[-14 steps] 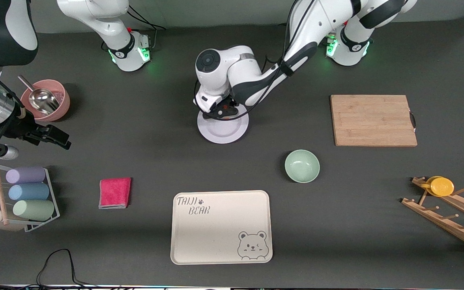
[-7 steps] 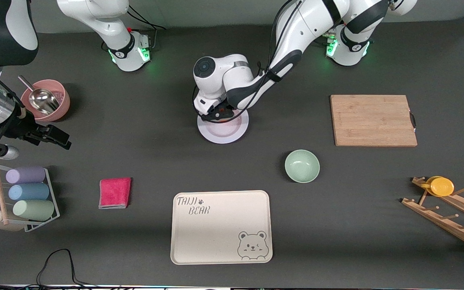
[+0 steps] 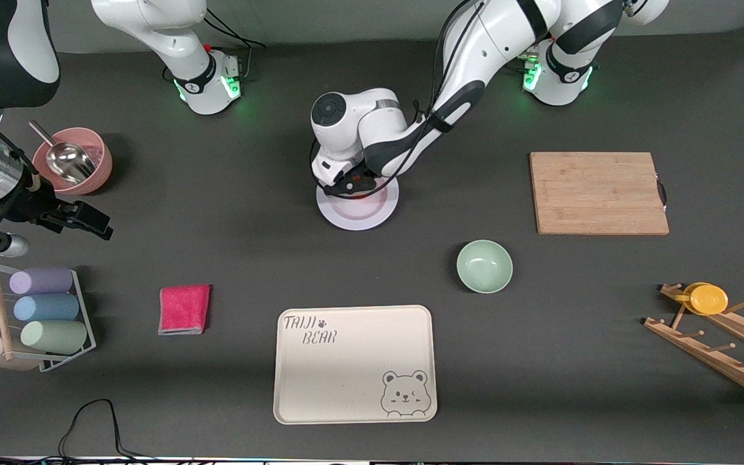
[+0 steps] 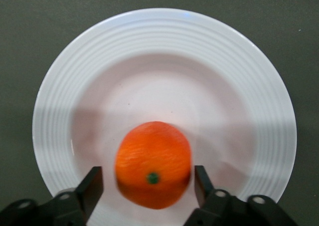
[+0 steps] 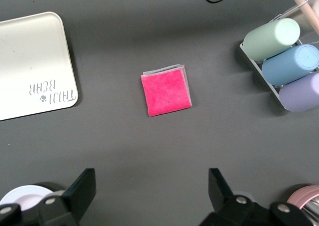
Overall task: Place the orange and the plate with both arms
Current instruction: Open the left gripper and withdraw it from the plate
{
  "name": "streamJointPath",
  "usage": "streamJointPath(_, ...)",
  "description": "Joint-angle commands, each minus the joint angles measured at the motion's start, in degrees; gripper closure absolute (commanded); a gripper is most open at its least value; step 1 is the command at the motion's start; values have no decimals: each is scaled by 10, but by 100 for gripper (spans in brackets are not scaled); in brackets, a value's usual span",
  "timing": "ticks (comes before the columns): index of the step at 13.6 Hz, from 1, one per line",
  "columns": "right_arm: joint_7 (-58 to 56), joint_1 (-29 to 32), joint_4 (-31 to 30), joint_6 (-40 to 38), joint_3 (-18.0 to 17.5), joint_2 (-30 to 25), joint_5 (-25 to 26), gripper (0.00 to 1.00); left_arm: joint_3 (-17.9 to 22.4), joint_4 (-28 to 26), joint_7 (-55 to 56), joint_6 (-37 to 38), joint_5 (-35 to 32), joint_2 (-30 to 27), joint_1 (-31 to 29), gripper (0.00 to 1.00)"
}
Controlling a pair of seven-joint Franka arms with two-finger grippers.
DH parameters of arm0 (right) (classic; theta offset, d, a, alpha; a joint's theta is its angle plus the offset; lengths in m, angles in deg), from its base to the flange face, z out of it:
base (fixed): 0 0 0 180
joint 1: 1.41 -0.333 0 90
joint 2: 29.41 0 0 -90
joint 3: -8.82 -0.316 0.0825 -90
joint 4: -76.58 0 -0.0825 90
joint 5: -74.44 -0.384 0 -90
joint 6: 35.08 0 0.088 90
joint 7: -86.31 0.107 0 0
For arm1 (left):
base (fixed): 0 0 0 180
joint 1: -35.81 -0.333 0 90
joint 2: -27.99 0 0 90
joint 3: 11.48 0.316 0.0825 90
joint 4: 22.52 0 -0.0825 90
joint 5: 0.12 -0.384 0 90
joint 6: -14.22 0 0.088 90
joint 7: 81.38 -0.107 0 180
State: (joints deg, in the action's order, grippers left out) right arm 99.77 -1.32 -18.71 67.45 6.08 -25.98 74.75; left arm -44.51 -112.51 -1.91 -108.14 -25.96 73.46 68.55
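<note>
Between the left gripper's (image 4: 147, 186) fingers (image 4: 92, 186) sits the orange (image 4: 153, 170), stem end up, over the well of the plate (image 4: 259, 106); narrow gaps show on both sides of the fruit, so the fingers look parted and no longer squeezing it, though I cannot tell for certain whether the orange rests on the plate or hangs just above it. From the front, that gripper (image 3: 349, 185) is low over the part of the plate (image 3: 358, 216) toward the robots' bases. By this reading the orange half of the task is done or nearly so, and what remains is to lift the gripper clear and then deal with the plate itself; where it should go cannot be told. The right gripper (image 5: 149, 196) waits with its fingers wide apart and nothing between them, high over the desk (image 3: 230, 194) well away from the plate, toward the right arm's end, beside the pink bowl and the cup rack.
</note>
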Motion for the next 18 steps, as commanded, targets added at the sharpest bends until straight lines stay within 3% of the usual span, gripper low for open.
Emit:
streamJointPath(1, 10, -3, -7, 13, 3, -5, 9, 0, 4, 9, 12, 1, -7, -2, 3, 0)
streamJointPath(6, -58, 3, -7, 18, 7, -4, 9, 0, 1, 10, -19, 34, -6, -38, -37, 0)
streamJointPath(11, -174, -3, 10, -70, 27, -4, 9, 0, 13, 10, -214, 162, 100, -175, -145, 0)
streamJointPath(12, -173, -3, 11, -70, 27, -4, 4, 0, 49, 12, -259, 184, 122, -206, -153, 0)
streamJointPath(16, -214, 4, 9, -108, 33, 0, -14, 0, 259, 7, -480, 250, 221, -309, -156, 0)
streamJointPath(18, -215, 1, -27, -108, 74, 6, -174, 0, 315, -13, -571, 269, 221, -346, -182, 0)
